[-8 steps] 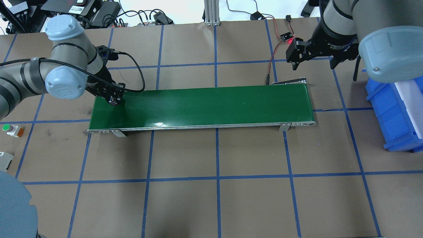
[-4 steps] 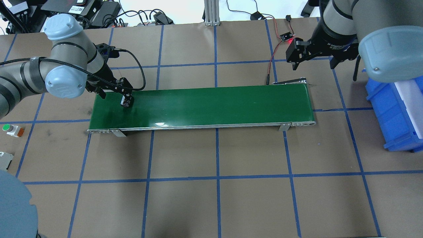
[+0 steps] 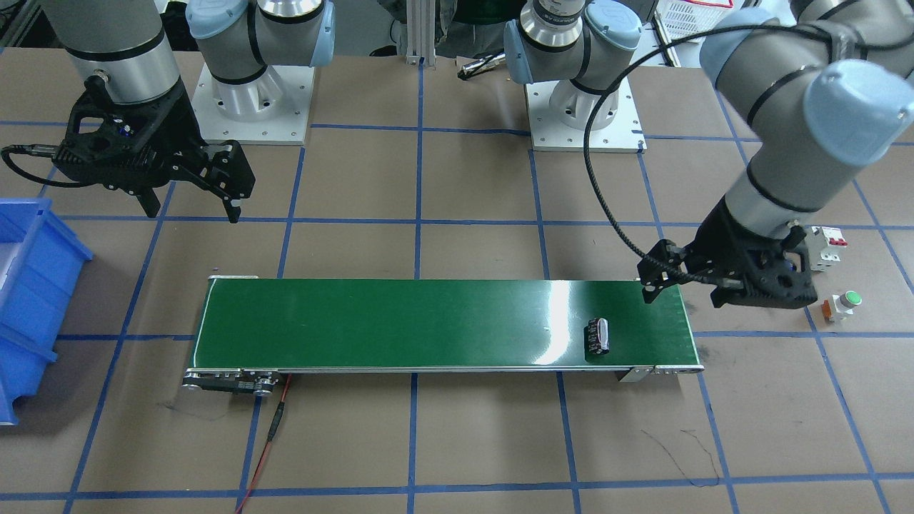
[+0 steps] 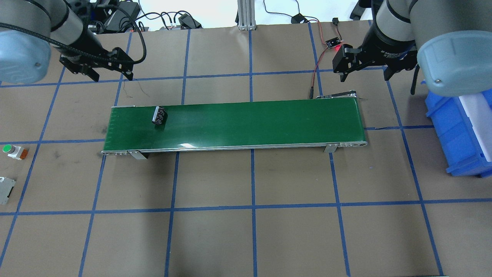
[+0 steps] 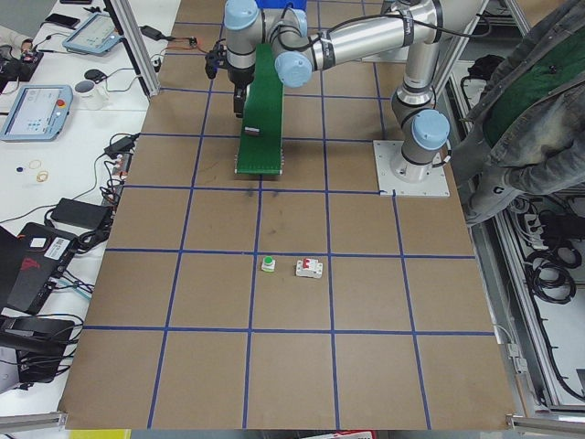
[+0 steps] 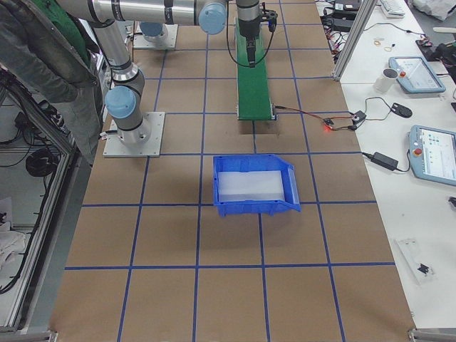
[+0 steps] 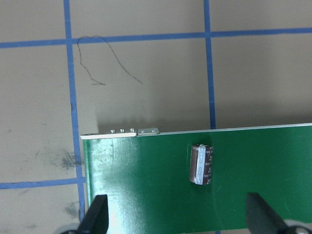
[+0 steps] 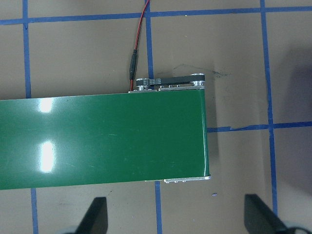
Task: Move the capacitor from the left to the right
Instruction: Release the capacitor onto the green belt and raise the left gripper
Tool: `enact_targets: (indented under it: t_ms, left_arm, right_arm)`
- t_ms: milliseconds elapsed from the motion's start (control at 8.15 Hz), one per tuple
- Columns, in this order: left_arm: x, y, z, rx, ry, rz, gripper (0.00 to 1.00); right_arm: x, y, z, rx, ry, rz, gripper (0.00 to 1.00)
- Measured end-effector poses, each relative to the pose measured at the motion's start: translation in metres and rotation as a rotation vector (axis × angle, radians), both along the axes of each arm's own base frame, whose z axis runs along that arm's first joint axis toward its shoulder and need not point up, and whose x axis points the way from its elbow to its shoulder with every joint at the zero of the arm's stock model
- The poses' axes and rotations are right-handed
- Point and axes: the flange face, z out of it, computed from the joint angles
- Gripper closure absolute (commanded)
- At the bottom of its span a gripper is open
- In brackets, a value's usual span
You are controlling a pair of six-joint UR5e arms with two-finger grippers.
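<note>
The left hand [image 4: 111,74] had backed off the belt [image 4: 250,123], jaws apart, leaving the capacitor [image 4: 159,115] on it; the right hand [image 4: 365,75], also apart, should grip squarely across it.

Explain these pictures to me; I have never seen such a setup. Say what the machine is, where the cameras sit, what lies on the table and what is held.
Two robot arms stand at a table, each ending in two fingers. One camera looks over the robot's shoulders, one faces it, two look from the table's ends, and one rides on each wrist. A green conveyor belt lies across the table. On it, near the robot's left end, lies the capacitor, on its side. The left arm's fingers hover beyond that end, open; the right arm's fingers hang open by the other end. A blue bin sits at the robot's right; a green-capped push-button and a breaker sit at its left. Nothing is held.
</note>
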Motion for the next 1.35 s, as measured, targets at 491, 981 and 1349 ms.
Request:
enact_targets:
  t_ms: [491,981,1349]
  left_arm:
    - [0.005,0.013,0.060,-0.089,-0.091,0.016,0.00]
    - [0.009,0.017,0.060,-0.061,-0.167,0.027,0.00]
    - [-0.007,0.021,0.056,-0.031,-0.109,-0.015,0.00]
  right_arm:
    - [0.000,0.000,-0.001,0.002,-0.001,0.001,0.00]
    - [-0.001,-0.002,-0.004,0.011,-0.002,0.030,0.00]
    - [-0.001,-0.008,-0.013,0.025,-0.014,0.043,0.00]
